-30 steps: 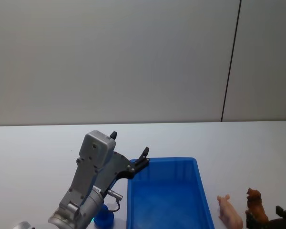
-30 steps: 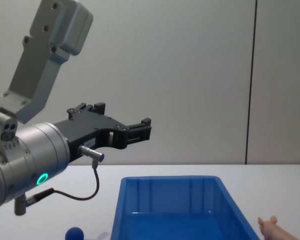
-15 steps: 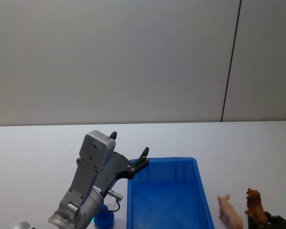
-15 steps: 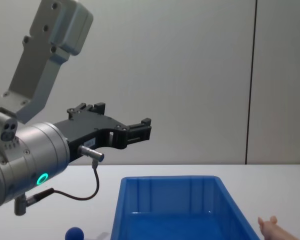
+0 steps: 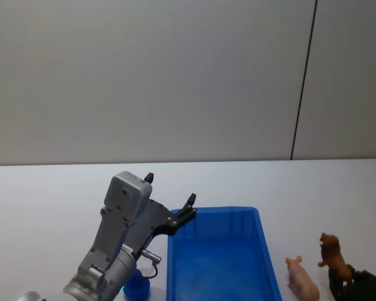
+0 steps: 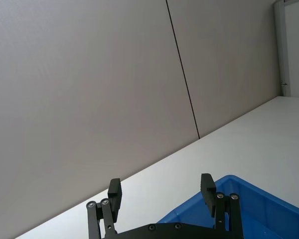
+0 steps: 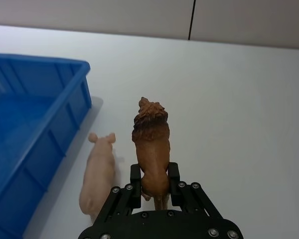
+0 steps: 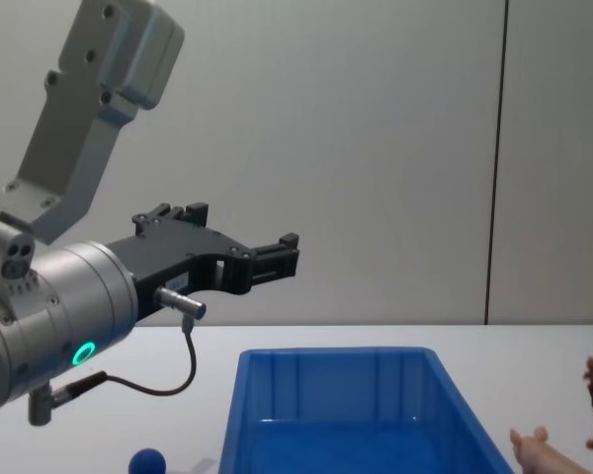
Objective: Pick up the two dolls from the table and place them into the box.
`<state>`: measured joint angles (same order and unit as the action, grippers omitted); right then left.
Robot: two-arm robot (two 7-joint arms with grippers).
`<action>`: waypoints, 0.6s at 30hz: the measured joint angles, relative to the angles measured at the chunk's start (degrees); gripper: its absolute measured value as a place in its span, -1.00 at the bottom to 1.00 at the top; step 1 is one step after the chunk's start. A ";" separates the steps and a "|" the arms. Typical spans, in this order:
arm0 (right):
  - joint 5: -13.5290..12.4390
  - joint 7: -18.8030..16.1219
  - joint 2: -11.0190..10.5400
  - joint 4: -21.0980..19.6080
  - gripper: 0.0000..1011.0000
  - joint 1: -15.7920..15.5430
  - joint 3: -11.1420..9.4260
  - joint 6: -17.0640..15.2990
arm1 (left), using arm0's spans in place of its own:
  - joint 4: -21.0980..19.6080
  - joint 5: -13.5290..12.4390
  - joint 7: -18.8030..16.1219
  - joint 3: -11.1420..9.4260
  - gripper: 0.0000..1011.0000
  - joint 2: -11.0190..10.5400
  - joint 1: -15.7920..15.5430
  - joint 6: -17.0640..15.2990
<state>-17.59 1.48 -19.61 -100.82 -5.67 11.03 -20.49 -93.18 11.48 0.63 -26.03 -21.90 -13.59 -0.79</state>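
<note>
Raising the reddish-brown doll (image 7: 150,144) clear of the tabletop (image 5: 50,200), higher than half a second ago and slightly above where it was standing a second ago. Gripping it by the hindquarters with the right end effector (image 7: 153,178), fingers (image 7: 135,185) pressing narrowly on both flanks, maned head pointing toward the far side. Holding it at the near right of the scene, just right of the pale pink pig (image 7: 97,174).

Leaving the pig lying on the tabletop, snout toward the far side, close beside the right wall of the box (image 7: 65,124) but not clearly touching it. Having the pig and that raised blue wall sitting between the lifted doll and the inside of the box. Showing nothing resting inside the part of the box in sight, just ribbed walls and a blue floor.

Keeping the left end effector (image 6: 161,191) hanging in the air over the far left corner of the box, unmoved across the last second, fingers spread wide and gripping nothing. Crossing the left arm over the tabletop left of the box, partly covering the small blue ball (image 8: 147,461) lying near the box's near left corner.
</note>
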 joint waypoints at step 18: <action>2.91 -5.44 1.24 -5.16 -0.40 1.64 1.20 3.64 | 0.00 0.00 0.00 0.00 0.98 0.00 0.00 0.00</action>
<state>-14.68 -3.96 -18.37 -105.98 -4.04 12.22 -16.85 -93.18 11.48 0.62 -26.03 -21.89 -13.59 -0.79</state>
